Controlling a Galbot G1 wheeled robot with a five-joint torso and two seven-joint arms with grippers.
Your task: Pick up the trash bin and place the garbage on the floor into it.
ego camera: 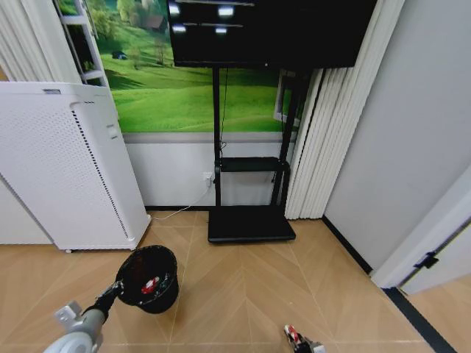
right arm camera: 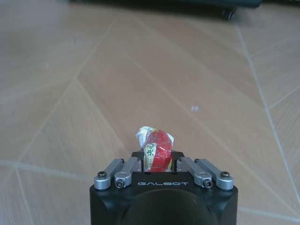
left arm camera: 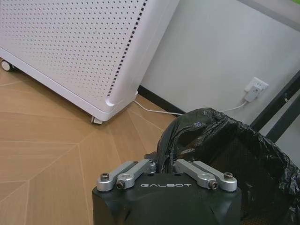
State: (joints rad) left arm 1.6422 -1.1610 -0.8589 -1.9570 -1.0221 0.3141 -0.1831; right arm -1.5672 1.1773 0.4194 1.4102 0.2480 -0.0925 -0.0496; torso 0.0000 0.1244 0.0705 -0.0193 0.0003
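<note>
Two grippers at work: the left gripper (ego camera: 118, 287) pinches the near rim of the trash bin (ego camera: 149, 278); the right gripper (right arm camera: 158, 161) is clenched on a crumpled red-and-white scrap (right arm camera: 154, 147).
Bin: black, lined with a dark bag (left arm camera: 220, 140), low on the left over the floor (ego camera: 243, 294), near the white air purifier (ego camera: 66, 169); whether it rests on the boards or hangs just above them I cannot tell.
Already inside: a red scrap (ego camera: 150, 285) lies in the bin.
Scrap in hand: at the bottom edge of the head view, right of centre and well apart from the bin; it sticks out past the fingertips, over bare floor.
Risk, grip on bin: the hold is on one side of the rim and partly on loose bag, so the bin may tilt, swing or slip and spill.
Risk, drop: the opening is small; a release short of it would put the scrap back on the floor.
Risk, surroundings: a white cable (left arm camera: 154, 110) runs along the wall to a socket (left arm camera: 254, 89) behind the bin, and could be snagged.
</note>
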